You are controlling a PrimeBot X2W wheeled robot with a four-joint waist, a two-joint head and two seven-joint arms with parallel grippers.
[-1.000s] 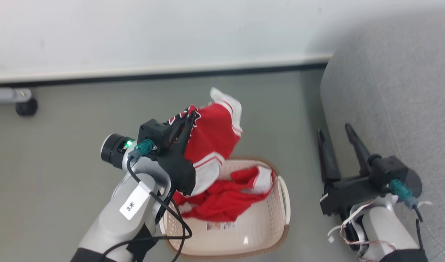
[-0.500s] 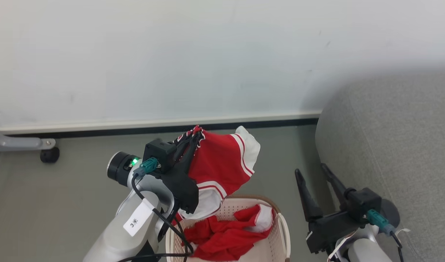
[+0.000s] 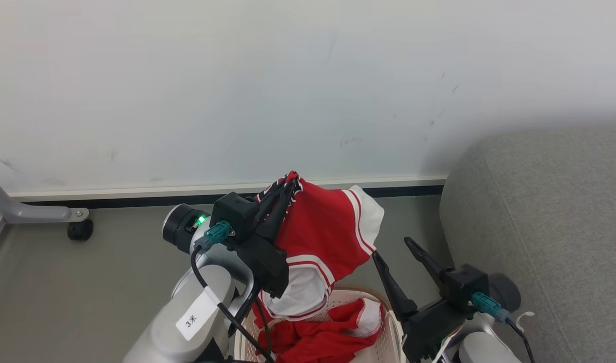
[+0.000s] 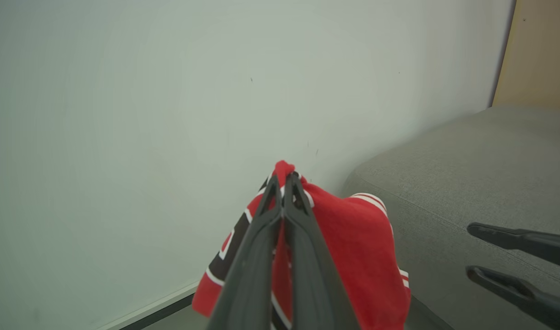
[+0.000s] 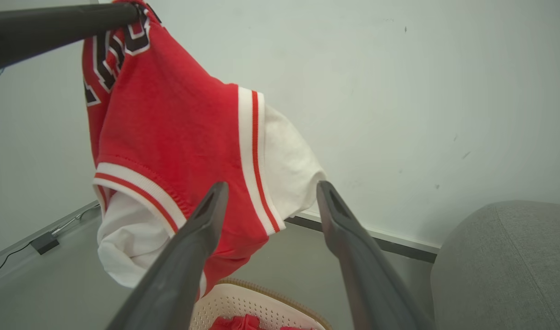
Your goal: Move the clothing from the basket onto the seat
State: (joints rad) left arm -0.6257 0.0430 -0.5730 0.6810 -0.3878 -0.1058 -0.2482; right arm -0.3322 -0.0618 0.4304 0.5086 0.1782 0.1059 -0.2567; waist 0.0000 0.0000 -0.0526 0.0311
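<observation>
grey floor [image 3: 414, 218] between clothing [image 3: 328, 237], seat [image 3: 540, 212]

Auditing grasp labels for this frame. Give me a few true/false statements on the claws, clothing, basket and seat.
1. The left claw is shut on a red garment hanging above the basket. True.
2. The right claw grips the garment's white panel. False: it is open and holds nothing.
3. The basket is empty. False: more red clothing lies in it.
4. The held garment touches the seat. False: it hangs apart from it.
5. The seat is to the robot's right of the basket. True.
</observation>
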